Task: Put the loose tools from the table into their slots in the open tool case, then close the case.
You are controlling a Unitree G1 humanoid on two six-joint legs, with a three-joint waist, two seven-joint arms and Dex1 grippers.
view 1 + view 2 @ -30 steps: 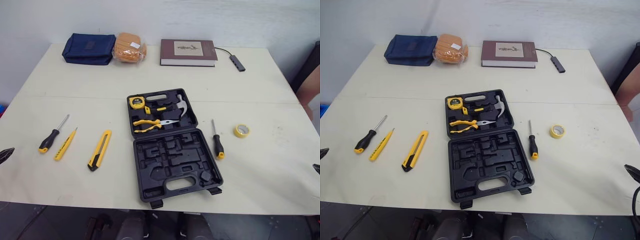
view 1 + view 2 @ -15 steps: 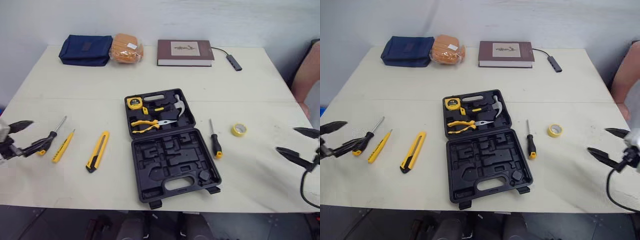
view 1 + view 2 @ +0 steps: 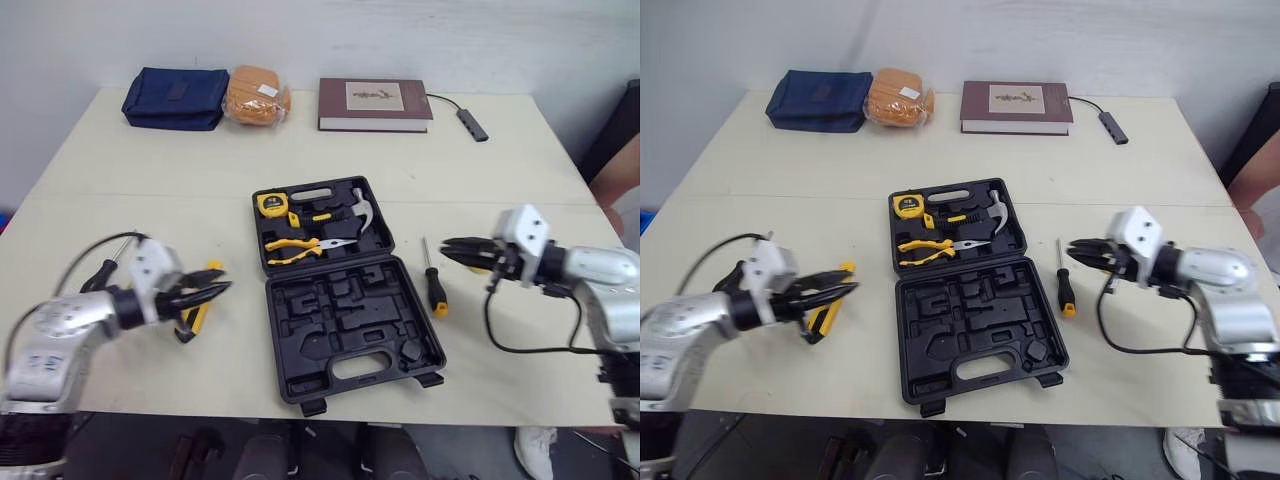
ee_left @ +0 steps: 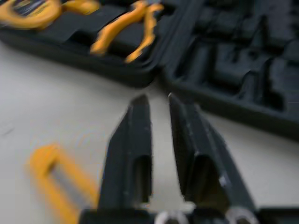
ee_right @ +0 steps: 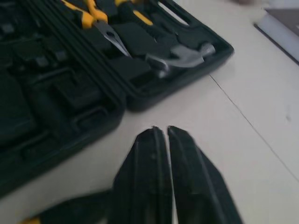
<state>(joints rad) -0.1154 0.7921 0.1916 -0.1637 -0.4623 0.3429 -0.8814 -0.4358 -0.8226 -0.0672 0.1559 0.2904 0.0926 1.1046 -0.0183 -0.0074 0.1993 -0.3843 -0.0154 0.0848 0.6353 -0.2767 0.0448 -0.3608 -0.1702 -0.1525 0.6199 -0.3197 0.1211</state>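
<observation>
Pale wall at the back, cream table (image 3: 300, 150) with a navy pouch (image 3: 177, 97) and a book (image 3: 376, 104) along its far edge. The open tool case (image 3: 350, 320) sits mid-table toward the near edge, and most of its slots are empty.

Looks to me like the reach-in step. The left gripper (image 3: 222, 289) hangs over the yellow utility knife (image 3: 821, 318), which lies between the case and the table's left edge. The right gripper (image 3: 447, 245) is just beside the screwdriver (image 3: 436, 290), which lies along the case's right side.

My tips: spread the jaws wider before dropping, straddle each handle across its width, and grab mid-handle so the tool doesn't pivot on the way to its slot.

Left jaws are parted by a narrow slit and hold nothing. Right jaws are pressed nearly together, also empty, above the table and not touching the screwdriver.
</observation>
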